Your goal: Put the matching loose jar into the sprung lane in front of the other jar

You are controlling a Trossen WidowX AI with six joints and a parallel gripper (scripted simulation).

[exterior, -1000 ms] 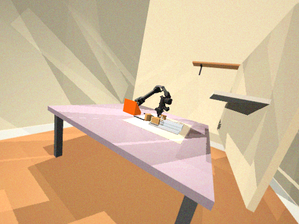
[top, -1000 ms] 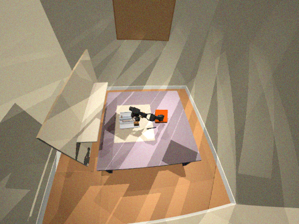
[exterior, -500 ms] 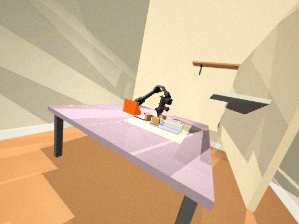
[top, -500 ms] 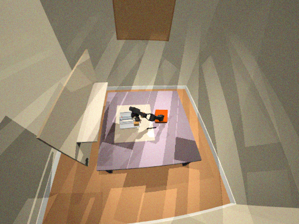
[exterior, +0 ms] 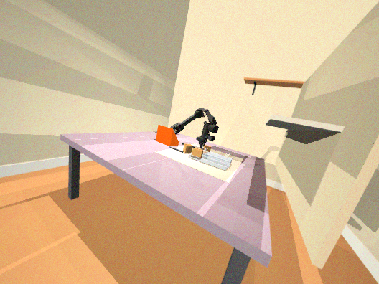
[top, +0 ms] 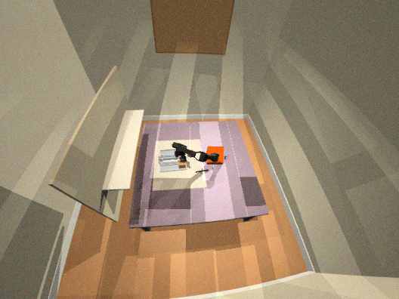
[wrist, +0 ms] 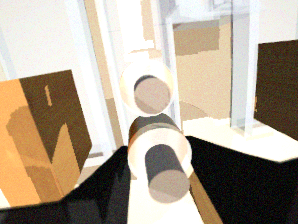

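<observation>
The black arm reaches from its orange base (on the lilac table) over the pale lane rack.

Setting: plain indoor room, workshop-like test space. Floor of orange wood boards; pale walls with white skirting. Lilac counter on dark legs, centre of room. Two wall shelves: wood shelf on a bracket, pale shelf lower. On counter: cream mat, orange arm base, clear shop-style lane rack.
</observation>
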